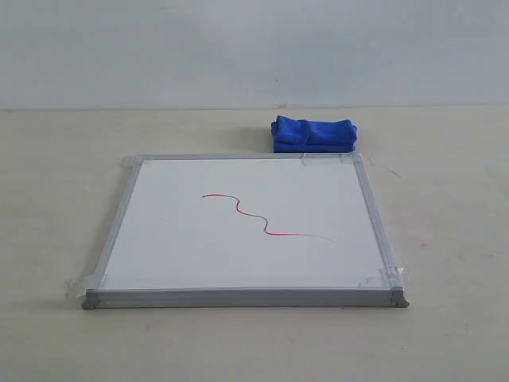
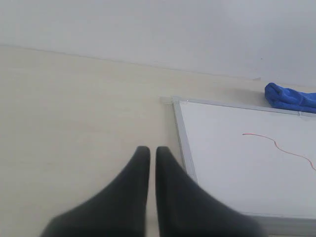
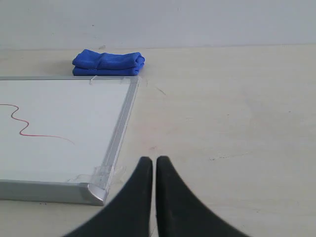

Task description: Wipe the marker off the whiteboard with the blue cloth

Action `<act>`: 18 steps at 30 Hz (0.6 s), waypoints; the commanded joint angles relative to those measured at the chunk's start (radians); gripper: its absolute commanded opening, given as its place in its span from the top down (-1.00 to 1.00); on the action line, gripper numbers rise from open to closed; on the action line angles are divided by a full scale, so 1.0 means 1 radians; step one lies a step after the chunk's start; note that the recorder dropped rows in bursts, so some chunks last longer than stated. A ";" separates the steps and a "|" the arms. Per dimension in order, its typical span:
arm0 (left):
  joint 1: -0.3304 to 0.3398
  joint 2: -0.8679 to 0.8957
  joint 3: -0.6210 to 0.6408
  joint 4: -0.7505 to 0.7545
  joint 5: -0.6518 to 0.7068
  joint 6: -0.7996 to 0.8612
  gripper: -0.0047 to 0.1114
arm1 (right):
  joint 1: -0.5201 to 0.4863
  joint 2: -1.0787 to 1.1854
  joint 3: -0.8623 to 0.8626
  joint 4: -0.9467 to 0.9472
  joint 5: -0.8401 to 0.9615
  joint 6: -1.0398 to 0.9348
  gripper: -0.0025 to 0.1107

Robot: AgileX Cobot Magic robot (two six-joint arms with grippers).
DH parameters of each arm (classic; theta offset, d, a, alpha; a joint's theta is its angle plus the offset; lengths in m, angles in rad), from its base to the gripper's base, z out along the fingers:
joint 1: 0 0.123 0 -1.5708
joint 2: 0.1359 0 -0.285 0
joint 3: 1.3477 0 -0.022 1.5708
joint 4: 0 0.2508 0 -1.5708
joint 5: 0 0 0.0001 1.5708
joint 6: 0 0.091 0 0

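- Beige bench (image 1: 453, 239) spreads wide at 3, 6 and 9 o'clock of the whiteboard (image 1: 238, 297) in the exterior view; a pale wall (image 1: 159, 48) closes the scene at 12 o'clock.
- The whiteboard lies flat on the bench, square, with a thin grey metal frame and grey caps on the near corners. Clear tape (image 1: 386, 276) sticks out at its corners.
- The marker (image 1: 253, 216) is a thin red wavy line across the middle of the white face, running from 10 o'clock towards 4 o'clock and fading at its 4 o'clock end, well apart from every rail.
- The blue cloth (image 1: 314, 134) is a bright royal-blue plush bundle, folded thick. It sits on the bench just beyond the far rail, at 1 o'clock of the board; whether it touches the frame cannot be told.
- Left fingers (image 2: 147, 158) are dark and drawn together to a narrow slit, holding nothing, near the board's 9 o'clock rail.
- Right fingers (image 3: 148, 168) are closed together and empty, near the board's 5 o'clock corner.
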 commanded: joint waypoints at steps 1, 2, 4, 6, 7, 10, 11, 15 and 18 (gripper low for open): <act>0.003 -0.003 -0.003 0.001 -0.015 0.006 0.84 | -0.006 -0.005 0.000 -0.002 -0.002 0.000 0.96; 0.003 -0.003 -0.003 0.001 -0.015 0.006 0.84 | -0.006 -0.005 0.000 -0.002 -0.002 0.000 0.96; 0.003 -0.003 -0.003 0.001 -0.015 0.006 0.84 | -0.006 -0.005 0.000 -0.002 -0.002 0.000 0.96; 0.003 -0.003 -0.003 0.001 -0.015 0.006 0.84 | -0.006 -0.005 0.000 -0.002 -0.002 0.000 0.96; 0.003 -0.003 -0.003 0.001 -0.015 0.006 0.84 | -0.006 -0.005 0.000 -0.002 -0.002 0.000 0.96; 0.003 -0.003 -0.003 0.001 -0.015 0.006 0.84 | -0.006 -0.005 0.000 -0.002 -0.005 -0.003 0.96; 0.003 -0.003 -0.003 0.001 -0.015 0.006 0.84 | -0.006 -0.005 0.000 -0.002 -0.009 -0.003 0.96; 0.003 -0.003 -0.003 0.001 -0.015 0.006 0.84 | -0.006 -0.005 0.000 -0.011 -0.063 -0.003 0.96; 0.003 -0.003 -0.003 0.001 -0.015 0.006 0.84 | -0.006 -0.005 0.000 -0.011 -0.148 -0.003 0.96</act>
